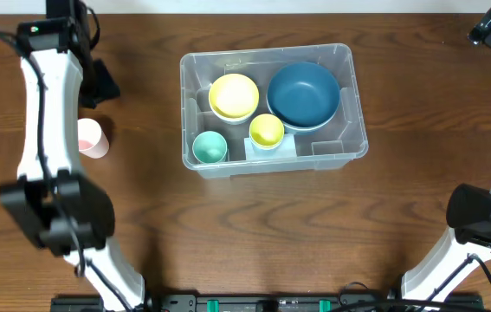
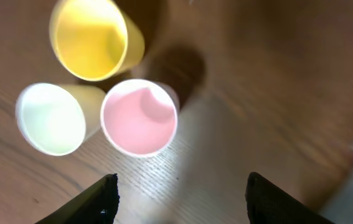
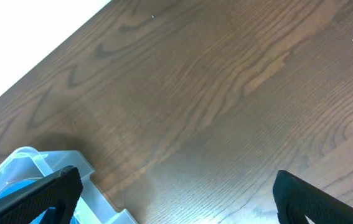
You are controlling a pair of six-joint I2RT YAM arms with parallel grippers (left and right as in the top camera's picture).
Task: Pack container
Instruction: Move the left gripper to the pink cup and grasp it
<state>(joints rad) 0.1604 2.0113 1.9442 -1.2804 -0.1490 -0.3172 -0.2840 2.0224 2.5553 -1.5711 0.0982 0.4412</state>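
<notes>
Overhead view: fixed, high, looking straight down. It takes in the counter (image 1: 254, 234) almost edge to edge, with the container (image 1: 349, 87) near centre.

Left wrist view: close to the counter, facing steeply down, with the left gripper (image 2: 179, 190) at the bottom edge. A yellow cup (image 2: 92, 40), a pale cup (image 2: 51, 118) and a pink cup (image 2: 139, 116) fill the upper left. Of these, only the pink cup is shared with overhead.

Right wrist view: set higher, angled obliquely across bare counter towards its edge, with the right gripper (image 3: 176, 193) at the bottom corners. One container corner, at lower left, is shared with overhead.
</notes>
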